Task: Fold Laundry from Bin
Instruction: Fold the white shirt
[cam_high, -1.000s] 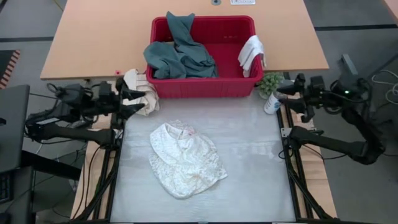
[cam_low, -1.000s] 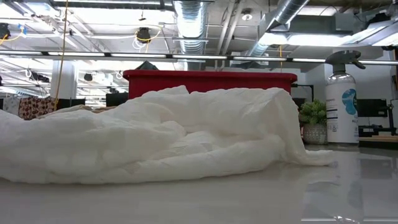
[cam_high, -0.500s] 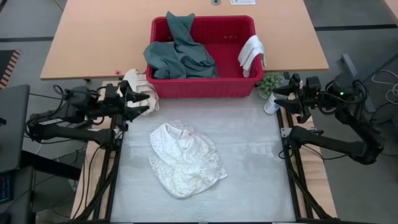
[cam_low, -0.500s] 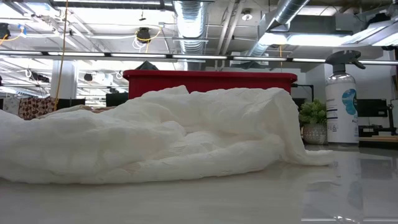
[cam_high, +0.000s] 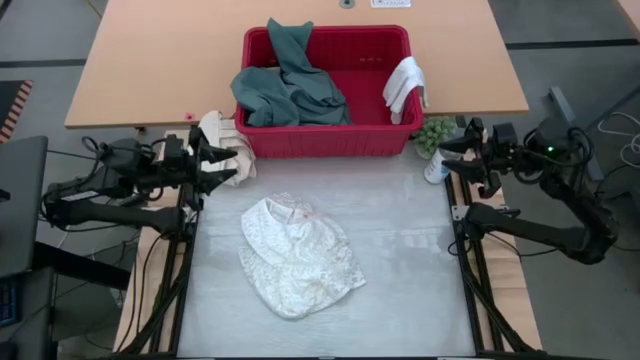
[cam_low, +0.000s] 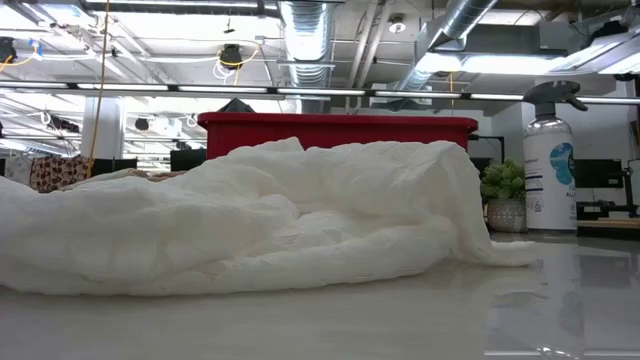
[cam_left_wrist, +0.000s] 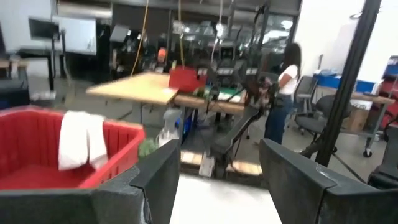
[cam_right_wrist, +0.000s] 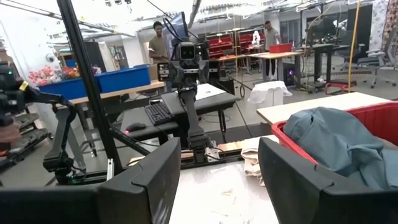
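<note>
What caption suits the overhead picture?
Crumpled white textured garment lies below the red plastic bin, both end effectors open at the sides.

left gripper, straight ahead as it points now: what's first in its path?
Probably nothing close. The left gripper, open, points across the table above the cloth, just in front of the bin. The first thing in line looks like the right gripper opposite, though height is hard to judge.

Bare mat (cam_high: 410, 260) lies right of the white garment (cam_high: 298, 256); the bin (cam_high: 330, 138) blocks the far edge.
</note>
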